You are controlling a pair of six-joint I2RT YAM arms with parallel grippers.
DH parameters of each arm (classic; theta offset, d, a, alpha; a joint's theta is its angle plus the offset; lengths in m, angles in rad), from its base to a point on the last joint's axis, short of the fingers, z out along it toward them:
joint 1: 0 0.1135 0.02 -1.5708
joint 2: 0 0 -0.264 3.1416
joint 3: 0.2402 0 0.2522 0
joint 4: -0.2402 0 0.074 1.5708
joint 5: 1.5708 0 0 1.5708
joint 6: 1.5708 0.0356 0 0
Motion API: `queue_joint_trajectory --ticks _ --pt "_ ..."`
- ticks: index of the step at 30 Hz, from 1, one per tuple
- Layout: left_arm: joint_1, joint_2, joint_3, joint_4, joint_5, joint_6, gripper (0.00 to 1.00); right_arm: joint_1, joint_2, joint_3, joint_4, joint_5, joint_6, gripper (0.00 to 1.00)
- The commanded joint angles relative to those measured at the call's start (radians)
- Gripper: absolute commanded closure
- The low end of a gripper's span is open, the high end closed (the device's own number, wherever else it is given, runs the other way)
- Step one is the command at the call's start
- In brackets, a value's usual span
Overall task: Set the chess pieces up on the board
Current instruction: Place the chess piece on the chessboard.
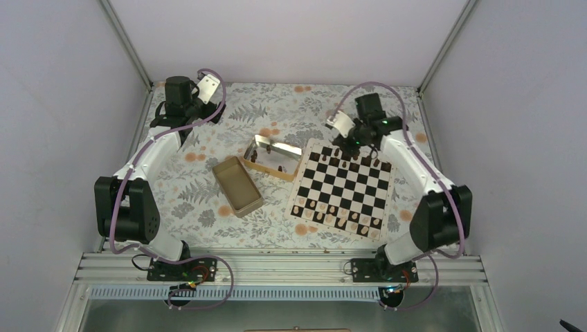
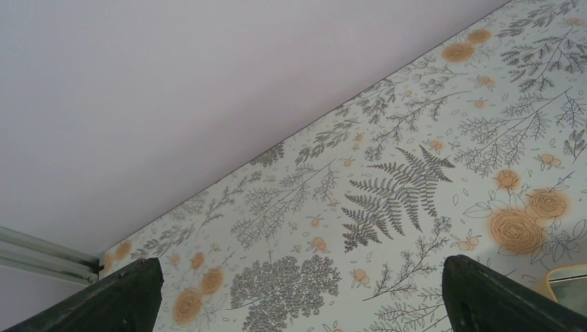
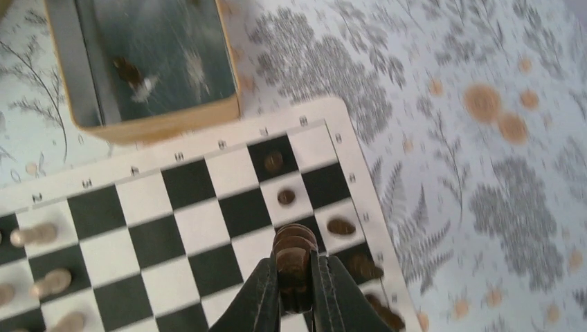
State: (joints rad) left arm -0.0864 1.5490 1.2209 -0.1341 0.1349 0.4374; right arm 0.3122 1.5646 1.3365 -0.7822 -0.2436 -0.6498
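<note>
The board [image 1: 342,189] lies right of centre, with pale pieces [image 1: 332,213] along its near rows and dark chess pieces [image 1: 348,161] along the far edge. My right gripper [image 1: 343,146] hovers over that far edge. In the right wrist view it [image 3: 296,261] is shut on a dark brown chess piece [image 3: 294,243], held above the squares near the board [image 3: 201,225] corner, with other dark pieces [image 3: 286,197] standing close by. My left gripper [image 1: 208,111] is at the far left back, away from the board. Its jaws [image 2: 302,266] stand wide open with nothing between them.
An open golden tin [image 1: 271,156] sits just left of the board, and a few dark pieces are in it. A second tin [image 1: 237,185] lies nearer the left. Walls and metal posts close in the floral tablecloth [image 1: 208,187] on three sides.
</note>
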Motion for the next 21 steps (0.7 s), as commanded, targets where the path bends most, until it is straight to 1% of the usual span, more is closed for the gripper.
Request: queue_joint_trajectory --ticks 1,5,12,16,21 --pt "-0.001 -0.021 0.013 0.011 0.005 0.004 0.00 -0.095 -0.113 -0.111 -0.002 0.000 0.015 0.92" --pt "-0.001 -0.015 0.014 0.011 0.013 0.001 0.00 -0.209 -0.173 -0.203 -0.004 -0.004 -0.011 0.91" --pt "-0.001 -0.015 0.014 0.010 0.021 -0.003 0.00 -0.371 -0.200 -0.316 0.009 -0.012 -0.066 0.91" --pt "-0.001 -0.014 0.012 0.011 0.020 -0.002 0.00 -0.432 -0.186 -0.353 0.020 -0.022 -0.091 0.90" --pt "-0.002 -0.009 0.009 0.016 0.022 -0.002 0.00 -0.468 -0.162 -0.399 0.043 -0.015 -0.110 0.90"
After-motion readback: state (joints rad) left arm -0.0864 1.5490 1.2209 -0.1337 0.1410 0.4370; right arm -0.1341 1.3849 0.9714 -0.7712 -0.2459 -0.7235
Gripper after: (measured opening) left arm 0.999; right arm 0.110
